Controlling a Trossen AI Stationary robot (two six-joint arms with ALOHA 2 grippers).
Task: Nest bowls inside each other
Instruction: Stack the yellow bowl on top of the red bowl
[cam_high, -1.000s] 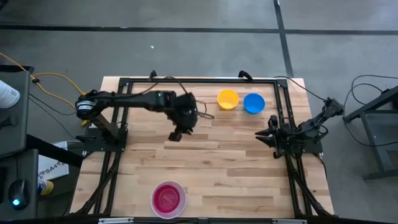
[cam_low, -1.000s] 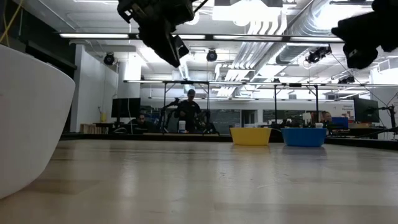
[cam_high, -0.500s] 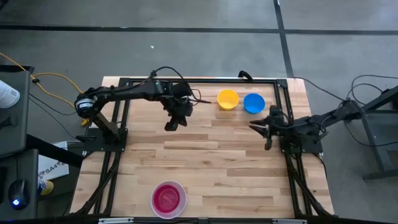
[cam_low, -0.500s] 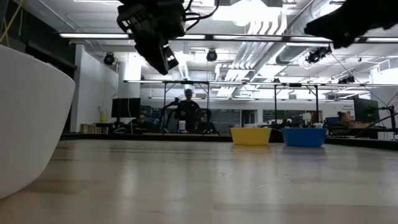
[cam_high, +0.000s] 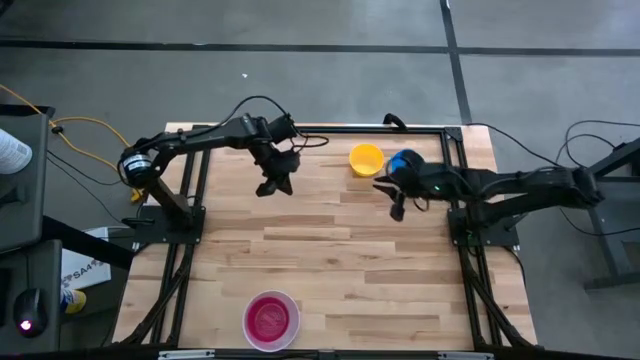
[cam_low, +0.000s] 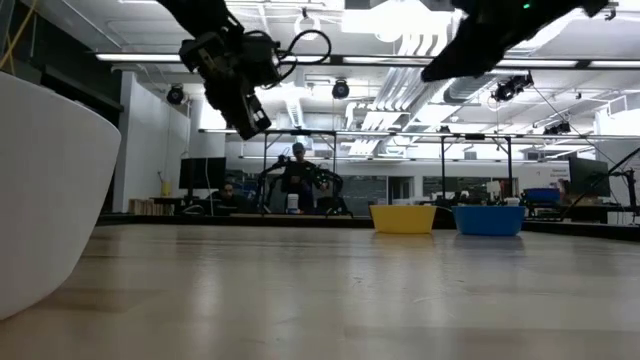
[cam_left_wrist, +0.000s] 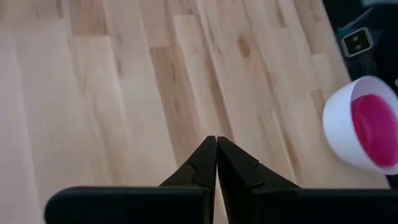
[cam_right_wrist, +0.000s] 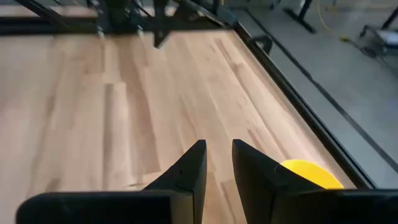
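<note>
Robotics lab, exposed ceiling ducts (cam_low: 470, 45), workstations (cam_low: 560, 195)

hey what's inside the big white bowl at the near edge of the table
The larger white round plastic bowl holds a pink-red plastic bowl nested inside it. Whether another bowl lies beneath the pink-red one cannot be seen; it covers the white bowl's bottom.

A light wooden plank table (cam_high: 340, 260) with a black frame (cam_high: 320, 130) along its edges carries the bowls. A yellow bowl (cam_high: 366, 159) and a blue bowl (cam_high: 404, 163) sit near each other by the far edge, the blue one partly hidden in the high view. Well apart from them, at the near edge, stands a white bowl (cam_high: 270, 321) with a pink-red bowl (cam_high: 268, 319) nested inside it.
</note>
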